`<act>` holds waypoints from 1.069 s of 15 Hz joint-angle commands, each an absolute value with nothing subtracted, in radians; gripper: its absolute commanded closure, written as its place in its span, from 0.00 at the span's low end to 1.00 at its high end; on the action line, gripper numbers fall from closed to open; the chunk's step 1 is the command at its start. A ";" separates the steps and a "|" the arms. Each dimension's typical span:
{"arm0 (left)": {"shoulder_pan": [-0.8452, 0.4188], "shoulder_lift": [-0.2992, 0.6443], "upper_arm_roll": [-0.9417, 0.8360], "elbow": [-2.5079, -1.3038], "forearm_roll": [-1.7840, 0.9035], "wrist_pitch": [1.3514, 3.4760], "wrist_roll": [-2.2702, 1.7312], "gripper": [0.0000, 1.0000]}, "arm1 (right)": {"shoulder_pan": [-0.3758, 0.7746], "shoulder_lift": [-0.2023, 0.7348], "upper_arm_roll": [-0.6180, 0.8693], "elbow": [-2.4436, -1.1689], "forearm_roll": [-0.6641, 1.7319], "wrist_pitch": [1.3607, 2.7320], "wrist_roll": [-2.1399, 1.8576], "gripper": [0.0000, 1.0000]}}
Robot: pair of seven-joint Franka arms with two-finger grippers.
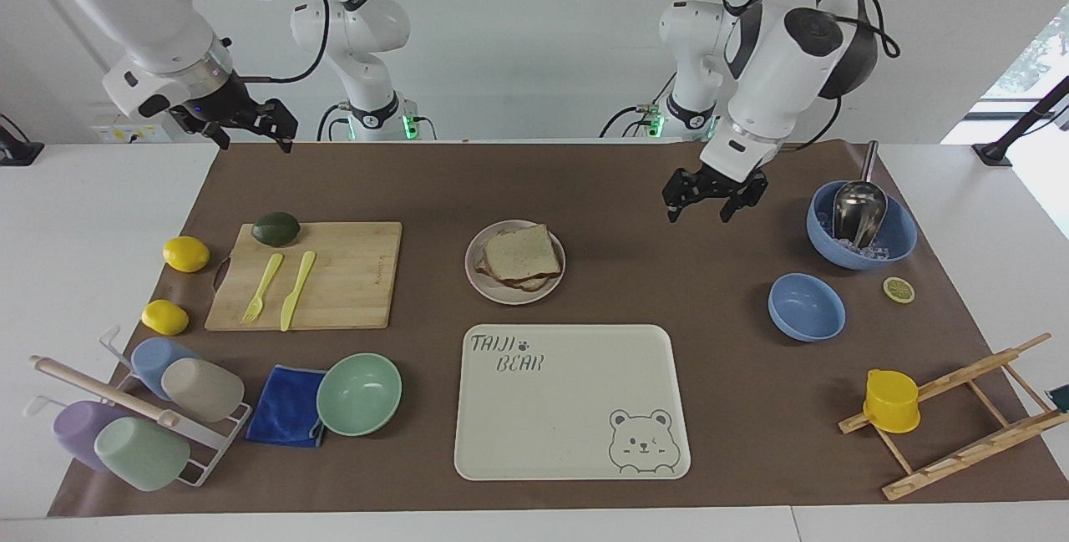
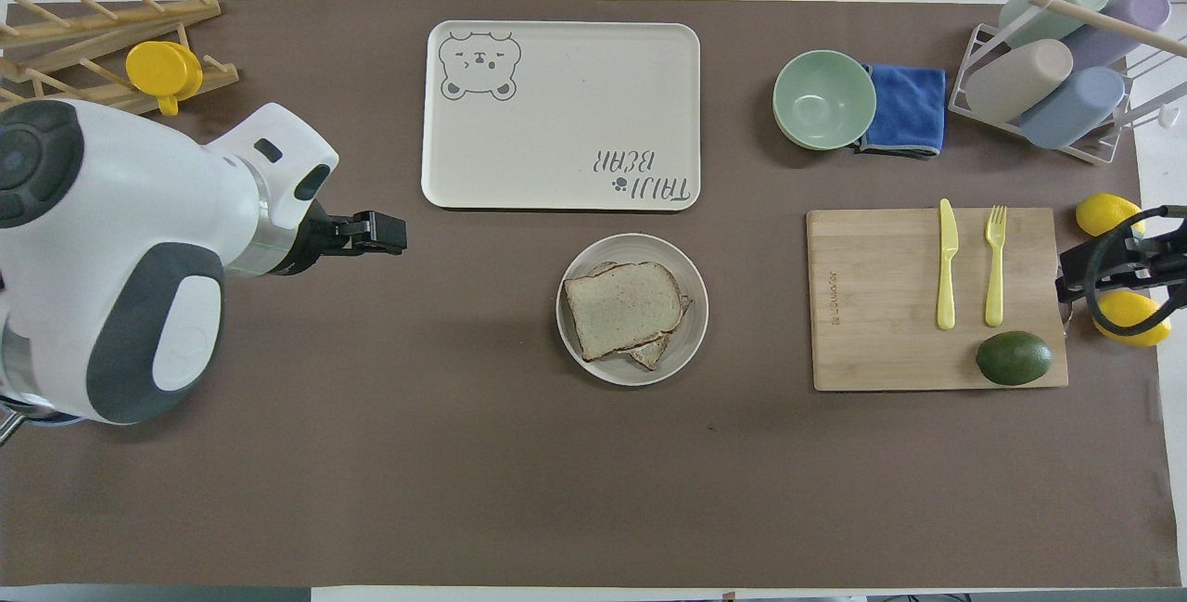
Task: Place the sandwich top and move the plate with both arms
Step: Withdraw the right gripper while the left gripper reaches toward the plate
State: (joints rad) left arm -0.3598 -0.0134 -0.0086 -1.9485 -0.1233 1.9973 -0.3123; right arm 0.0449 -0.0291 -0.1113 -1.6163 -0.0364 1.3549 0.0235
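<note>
Since the bread top [image 1: 522, 252] already lies on the lower slice on the plate [image 1: 551, 285], the placing half looks done, and what is left, as I judge it, is the two-armed move of the plate, perhaps onto the tray [image 1: 571, 442]; the plate still sits on the brown surface [image 1: 668, 291], just nearer the robots than the tray and apart from it. Neither arm is at the plate. Toward the left arm's end of the surface from the plate, the left gripper [image 1: 708, 206] hangs in the air with its fingers open and empty. Well away from the plate toward the right arm's end, the right gripper [image 1: 245, 131] is up over the surface's edge, also open, holding nothing. From the facing view both grippers show whole, and it is plain how high each gripper rides and that neither touches anything. From overhead the left arm's bulk hides the blue bowls [image 1: 860, 237], the right gripper [image 2: 1108, 268] shows only at the frame's edge over the lemons [image 2: 1129, 322], but the offset of the two slices is clearer: a corner of the lower slice [image 2: 649, 353] pokes out on the robots' side of the plate.
</note>
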 commanded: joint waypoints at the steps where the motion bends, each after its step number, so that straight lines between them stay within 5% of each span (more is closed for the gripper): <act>1: -0.406 0.020 0.005 -1.974 -0.130 2.055 -0.345 0.00 | 0.045 -0.034 -0.109 -1.605 -0.052 1.351 0.002 0.00; 4: -0.457 0.055 0.005 -2.028 -0.130 2.176 -0.388 0.00 | 0.046 -0.034 -0.106 -1.641 -0.040 1.474 -0.093 0.00; 16: -0.509 0.084 0.005 -2.109 -0.133 2.313 -0.390 0.00 | 0.048 -0.018 -0.155 -1.602 0.028 1.479 -0.049 0.00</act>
